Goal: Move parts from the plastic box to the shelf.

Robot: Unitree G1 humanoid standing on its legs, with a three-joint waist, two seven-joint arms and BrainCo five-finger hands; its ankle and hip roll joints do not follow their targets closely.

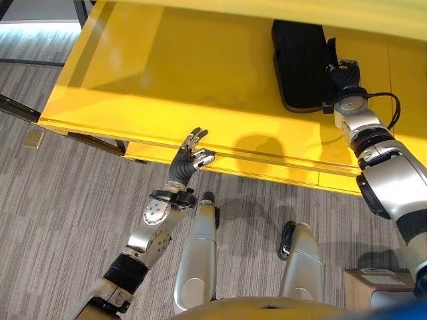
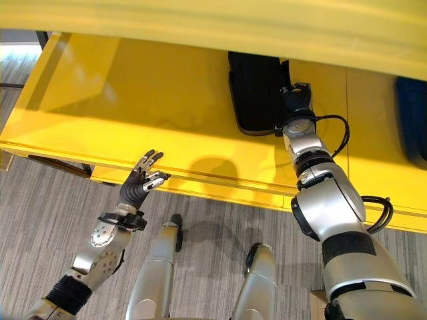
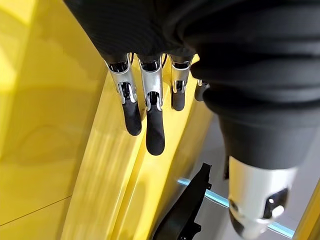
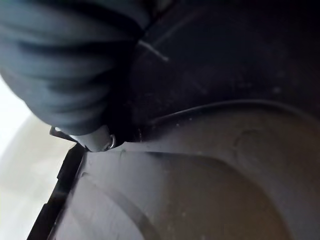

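A black moulded plastic part (image 1: 300, 63) lies flat on the yellow shelf (image 1: 167, 73), towards its back right. My right hand (image 1: 343, 75) grips the part by its right edge, and its wrist view looks at the part's dark surface (image 4: 210, 190) from very close. My left hand (image 1: 190, 157) is open with straight fingers (image 3: 150, 115), held at the shelf's front lip (image 2: 200, 175) and holding nothing.
A higher yellow shelf board (image 2: 267, 30) overhangs the top of the view. A dark blue object (image 2: 413, 120) sits on the shelf at the far right. A cardboard box (image 1: 377, 283) stands on the grey carpet (image 1: 60, 200) at the lower right.
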